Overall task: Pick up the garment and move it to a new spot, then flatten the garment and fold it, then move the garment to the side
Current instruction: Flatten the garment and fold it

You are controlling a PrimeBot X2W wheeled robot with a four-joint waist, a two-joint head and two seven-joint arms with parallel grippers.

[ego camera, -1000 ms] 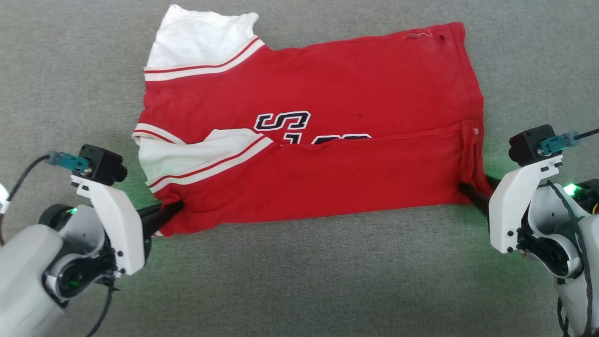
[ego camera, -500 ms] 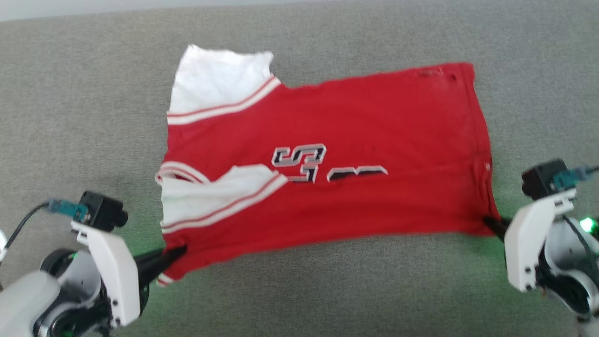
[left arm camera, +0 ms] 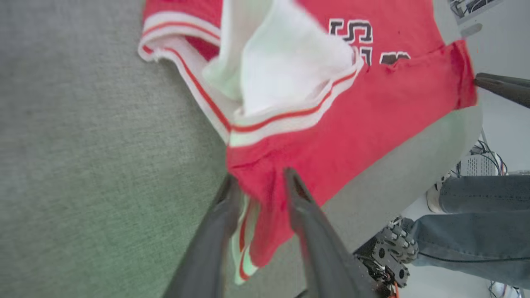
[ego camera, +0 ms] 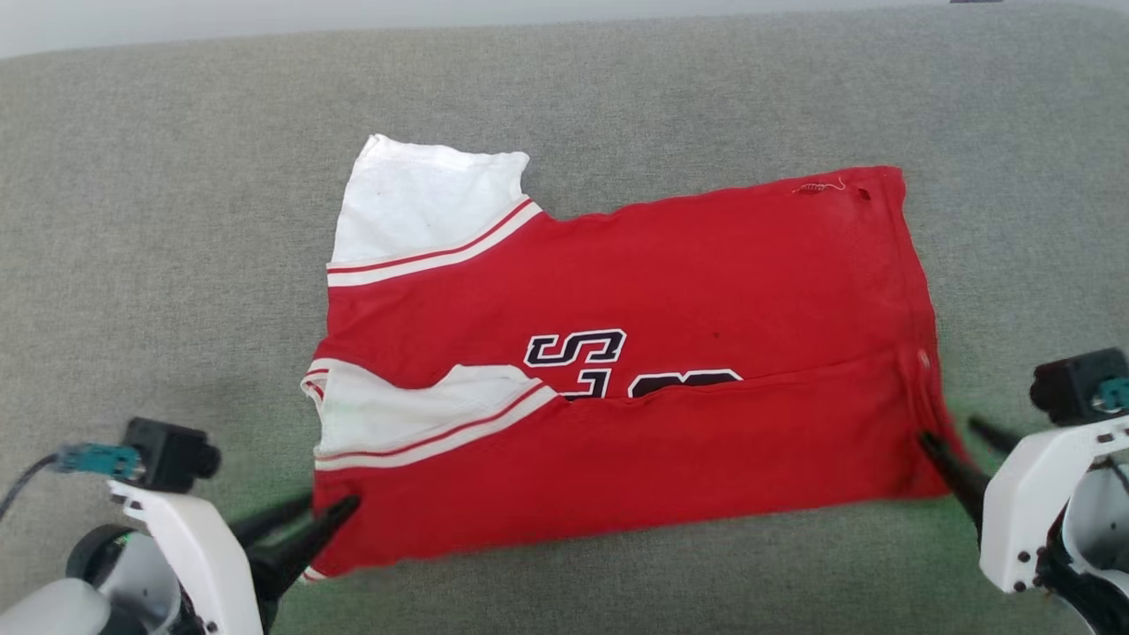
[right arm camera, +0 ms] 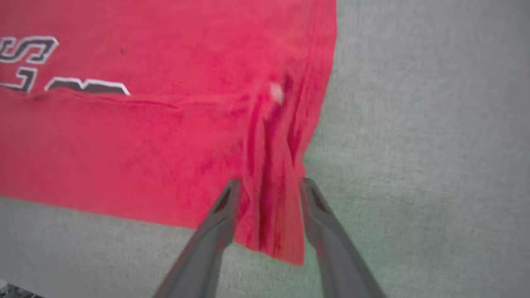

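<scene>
Grey cloth covers the worktop (ego camera: 176, 220), and the garment (ego camera: 706, 265) lies about in its middle. The long side toward the near edge is folded up over the body and hides the lower part of the dark lettering (ego camera: 578, 348).

The danger I see is at the two near corners. Cloth sits between the fingers of each claw, so if an arm pulls back or lifts now, a finger may catch the fabric and drag the corner. This would open the fold or wrinkle it. The near white sleeve (ego camera: 414, 414) is loose and could slip out too.

The left claw (ego camera: 331, 504) is at the near left corner, fingers apart by a moderate gap, with the red hem between them and not pinched. The right claw (ego camera: 951, 432) is at the near right corner, also apart, and bunched cloth touches its fingers.
</scene>
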